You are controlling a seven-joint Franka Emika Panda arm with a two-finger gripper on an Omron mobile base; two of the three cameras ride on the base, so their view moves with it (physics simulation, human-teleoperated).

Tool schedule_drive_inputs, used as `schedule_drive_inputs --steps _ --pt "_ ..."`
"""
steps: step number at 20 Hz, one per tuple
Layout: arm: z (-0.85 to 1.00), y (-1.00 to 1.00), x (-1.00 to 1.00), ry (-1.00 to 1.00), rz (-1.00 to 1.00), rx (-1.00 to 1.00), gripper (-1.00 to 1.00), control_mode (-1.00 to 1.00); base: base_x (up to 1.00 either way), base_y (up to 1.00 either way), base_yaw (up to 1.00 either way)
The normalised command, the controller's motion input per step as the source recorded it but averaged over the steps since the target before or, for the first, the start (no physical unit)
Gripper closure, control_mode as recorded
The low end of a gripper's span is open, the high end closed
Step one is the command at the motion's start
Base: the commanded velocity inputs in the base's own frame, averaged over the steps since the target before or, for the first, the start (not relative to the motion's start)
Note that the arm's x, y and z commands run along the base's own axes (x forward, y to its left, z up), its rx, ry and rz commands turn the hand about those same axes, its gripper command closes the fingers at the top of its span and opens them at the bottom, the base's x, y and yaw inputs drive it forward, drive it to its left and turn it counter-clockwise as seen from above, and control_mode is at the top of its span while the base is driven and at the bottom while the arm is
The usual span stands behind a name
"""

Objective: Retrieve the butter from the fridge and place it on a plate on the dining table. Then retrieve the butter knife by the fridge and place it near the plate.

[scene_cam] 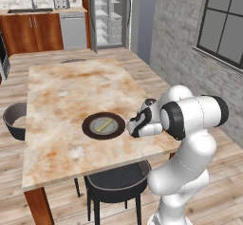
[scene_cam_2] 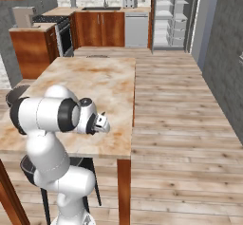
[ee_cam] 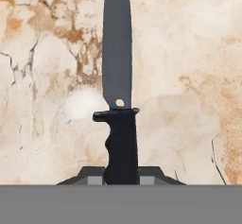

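You have the dining table in front of you, a broad rectangular slab with a beige-and-tan marbled top, veined with rusty patches, on reddish-brown wooden legs. Far behind it stands the fridge, tall and grey, its door open on pale shelves. On the table's near half lies the plate, round, with a wide dark brown rim and a grey-green centre; the butter, a thin pale-yellow stick, rests slantwise in that centre. Just right of the plate, over the table's near right part, hangs your gripper, clamped tight on the butter knife. The hand view shows its contoured black handle between the fingertips and its long tapered blade, dark here, reaching out over the marbled surface.
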Motion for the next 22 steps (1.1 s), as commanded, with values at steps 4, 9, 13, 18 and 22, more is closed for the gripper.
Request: schedule_drive_inputs --steps 4,9,13,18,22 --pt "-0.13 0.00 0.13 0.02 0.00 0.00 1.00 -1.00 0.00 0.00 0.00" --pt "-0.11 0.00 0.12 0.02 0.00 0.00 -1.00 -1.00 0.00 0.00 0.00" --pt "0.02 0.00 0.01 0.03 0.00 0.00 -1.00 -1.00 0.00 0.00 0.00" --pt "0.22 0.00 -0.02 0.03 0.00 -0.04 -1.00 -1.00 0.00 0.00 0.00" --pt "0.85 -0.02 -0.28 0.10 -0.03 -0.02 -1.00 -1.00 0.00 0.00 0.00"
